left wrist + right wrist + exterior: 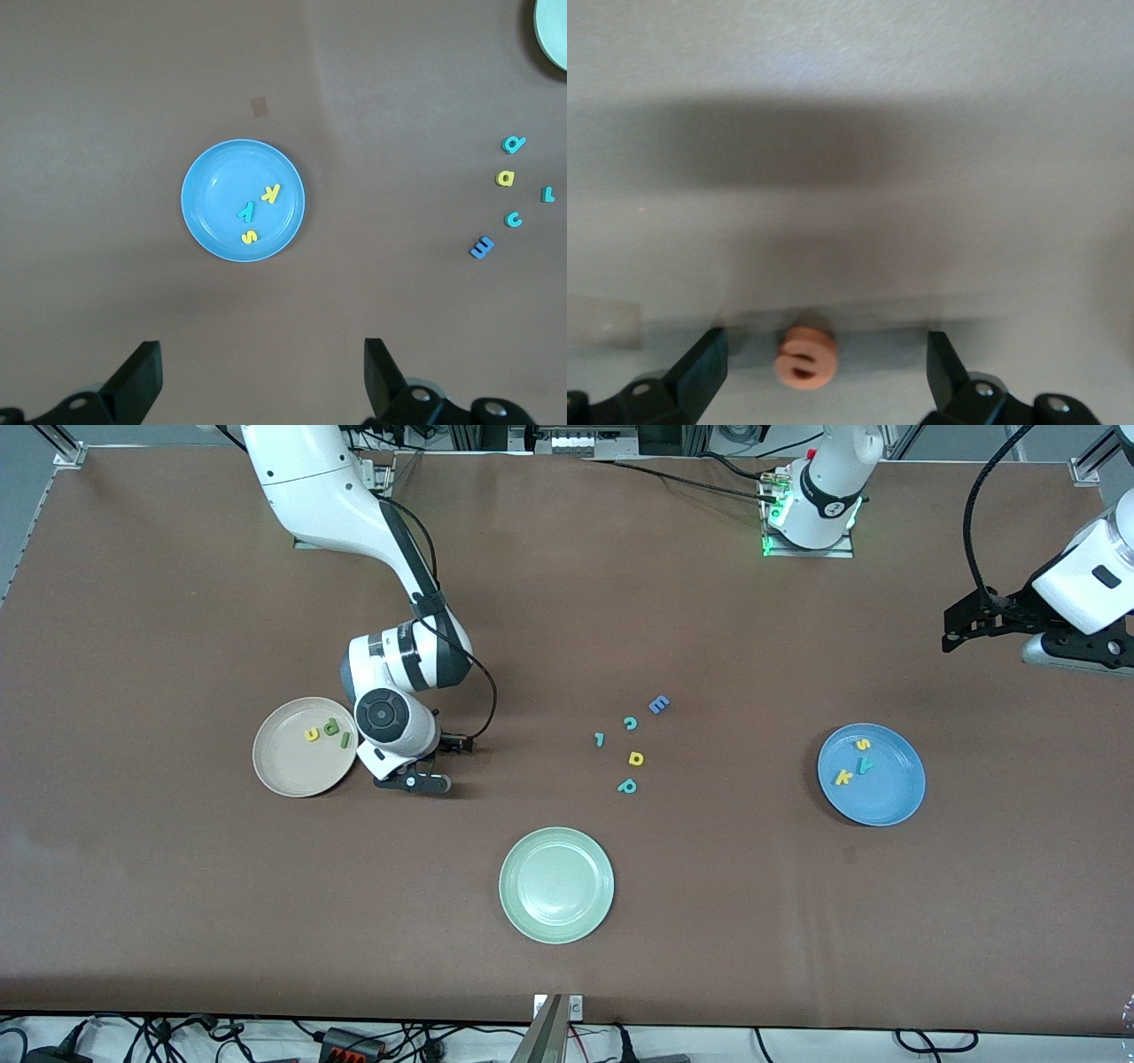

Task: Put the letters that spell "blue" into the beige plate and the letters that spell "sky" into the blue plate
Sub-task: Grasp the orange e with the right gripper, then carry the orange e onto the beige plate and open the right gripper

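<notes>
That orange e (805, 356) looks feather-light, squishy foam; the open right hand (824, 376) should pinch its edges gently; the left hand (261, 381) waits open.

Beige plate (283, 775) holding u, l, b; orange e (804, 358) on table; blue plate (890, 802) holding s, k, y

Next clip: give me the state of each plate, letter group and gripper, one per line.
Beige plate: holds yellow u, green b and dark green l.
Orange e: on a pale surface between the open fingers of the right gripper.
Blue plate: holds s, y, k.
Green plate: empty.
Loose letters: five, on the table.
Left gripper: open, empty, above the blue plate.
</notes>
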You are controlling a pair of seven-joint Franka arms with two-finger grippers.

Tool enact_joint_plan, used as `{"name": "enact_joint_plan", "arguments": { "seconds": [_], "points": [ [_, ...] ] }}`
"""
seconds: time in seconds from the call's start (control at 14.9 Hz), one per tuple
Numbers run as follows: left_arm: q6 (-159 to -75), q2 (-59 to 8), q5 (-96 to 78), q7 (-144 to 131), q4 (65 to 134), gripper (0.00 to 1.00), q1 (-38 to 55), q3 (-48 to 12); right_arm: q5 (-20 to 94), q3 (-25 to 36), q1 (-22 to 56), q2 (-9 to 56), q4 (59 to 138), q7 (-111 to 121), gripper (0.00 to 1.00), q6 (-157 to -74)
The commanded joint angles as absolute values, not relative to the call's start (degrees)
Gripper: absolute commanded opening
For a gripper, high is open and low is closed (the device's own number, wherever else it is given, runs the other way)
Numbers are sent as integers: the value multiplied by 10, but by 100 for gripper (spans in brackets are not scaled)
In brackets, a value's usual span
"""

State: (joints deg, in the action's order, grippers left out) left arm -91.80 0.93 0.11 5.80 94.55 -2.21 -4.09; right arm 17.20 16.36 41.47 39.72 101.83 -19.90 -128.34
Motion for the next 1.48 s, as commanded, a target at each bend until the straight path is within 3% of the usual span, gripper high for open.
{"name": "enact_joint_plan", "arguments": {
  "seconds": [0.0, 0.27, 0.6, 0.94, 1.01, 1.14, 1.28, 1.41],
  "points": [
    [-913, 5, -11, 58, 933, 100, -22, -37, 190, 163, 429, 383, 1039, -207, 97, -1296],
    [-913, 5, -11, 56, 933, 100, -22, -38, 191, 163, 429, 383, 1038, -207, 75, -1294],
    [-912, 5, -11, 55, 933, 100, -22, -38, 191, 164, 425, 380, 1034, -207, 71, -1295],
    [-912, 5, -11, 55, 933, 100, -22, -38, 190, 165, 422, 380, 1034, -200, 59, -1294],
    [-912, 5, -11, 55, 933, 100, -22, -38, 190, 165, 421, 380, 1034, -200, 53, -1295],
    [-912, 5, -11, 55, 933, 100, -22, -37, 190, 165, 419, 380, 1033, -199, 30, -1294],
    [-912, 5, -11, 55, 933, 100, -22, -37, 190, 168, 421, 379, 1032, -198, 15, -1290],
    [-912, 5, -11, 55, 933, 100, -22, -38, 190, 169, 421, 374, 1029, -198, 6, -1290]
  ]
}}
